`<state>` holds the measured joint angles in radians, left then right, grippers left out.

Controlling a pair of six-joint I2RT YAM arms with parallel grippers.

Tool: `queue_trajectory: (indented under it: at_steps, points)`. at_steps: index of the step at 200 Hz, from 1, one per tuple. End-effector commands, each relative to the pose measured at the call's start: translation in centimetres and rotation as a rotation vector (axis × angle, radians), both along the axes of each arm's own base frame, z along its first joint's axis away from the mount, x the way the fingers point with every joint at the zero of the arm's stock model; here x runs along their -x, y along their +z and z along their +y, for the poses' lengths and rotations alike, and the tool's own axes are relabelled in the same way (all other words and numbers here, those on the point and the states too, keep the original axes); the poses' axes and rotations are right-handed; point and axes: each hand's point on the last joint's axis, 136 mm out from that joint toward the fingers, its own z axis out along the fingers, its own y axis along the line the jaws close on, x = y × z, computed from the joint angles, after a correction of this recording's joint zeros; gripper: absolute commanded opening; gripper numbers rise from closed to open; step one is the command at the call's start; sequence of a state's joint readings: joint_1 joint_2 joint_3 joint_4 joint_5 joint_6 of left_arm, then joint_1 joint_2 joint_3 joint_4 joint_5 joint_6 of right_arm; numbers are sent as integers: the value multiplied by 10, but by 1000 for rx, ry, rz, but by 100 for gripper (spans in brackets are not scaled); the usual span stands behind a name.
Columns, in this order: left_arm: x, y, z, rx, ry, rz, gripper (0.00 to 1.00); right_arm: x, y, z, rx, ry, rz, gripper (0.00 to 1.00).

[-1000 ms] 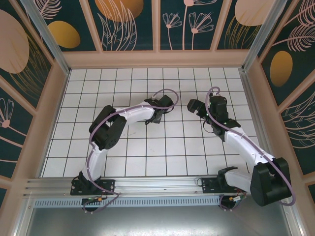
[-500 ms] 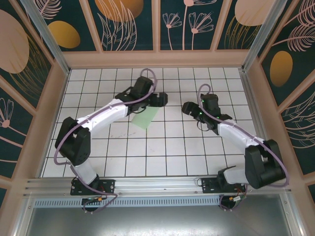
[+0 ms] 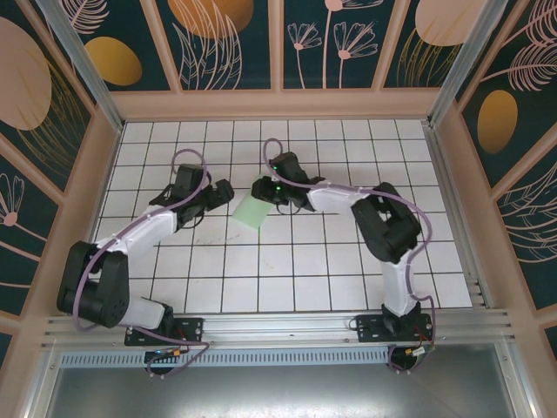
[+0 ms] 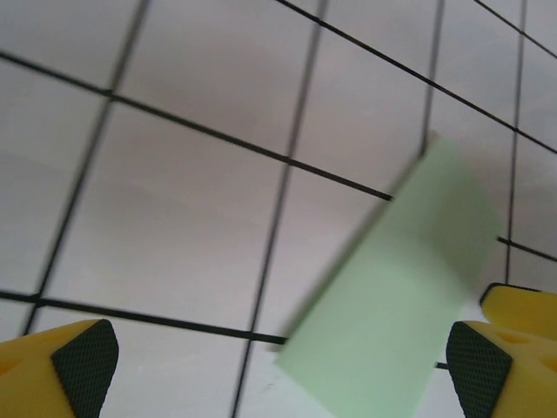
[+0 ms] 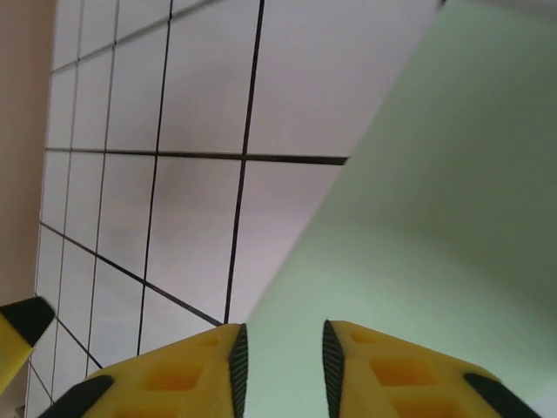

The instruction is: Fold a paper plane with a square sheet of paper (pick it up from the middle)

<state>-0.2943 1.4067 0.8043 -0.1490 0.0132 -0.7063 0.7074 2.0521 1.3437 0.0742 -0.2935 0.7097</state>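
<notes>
Evenly pale mint-green paper (image 3: 252, 212), smooth, straight-edged

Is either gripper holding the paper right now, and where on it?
Left gripper: open, holding nothing. Right gripper: jaws close together at the far edge of the square sheet of paper, a gap between them; whether it grips cannot be told.
</notes>
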Motion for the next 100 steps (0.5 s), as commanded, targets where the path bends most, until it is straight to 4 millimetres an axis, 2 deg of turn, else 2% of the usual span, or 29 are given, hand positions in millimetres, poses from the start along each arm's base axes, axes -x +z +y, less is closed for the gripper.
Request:
queue_trajectory:
  at_steps: [1,26,47,67,100]
  points:
    - [2,9,21,40,89,-39,99,-2,-2,33,-53,60,49,29]
    - [8,10,28,35,91,-39,99,-1,-18,52,-37,95,91,29]
    - [9,11,28,30,81,-43,98,6,-35,58,1,129,128,29]
    - [6,14,26,34,70,-51,99,15,-51,54,48,158,153,29]
    - [1,14,19,43,27,-59,99,31,-72,32,138,213,172,29]
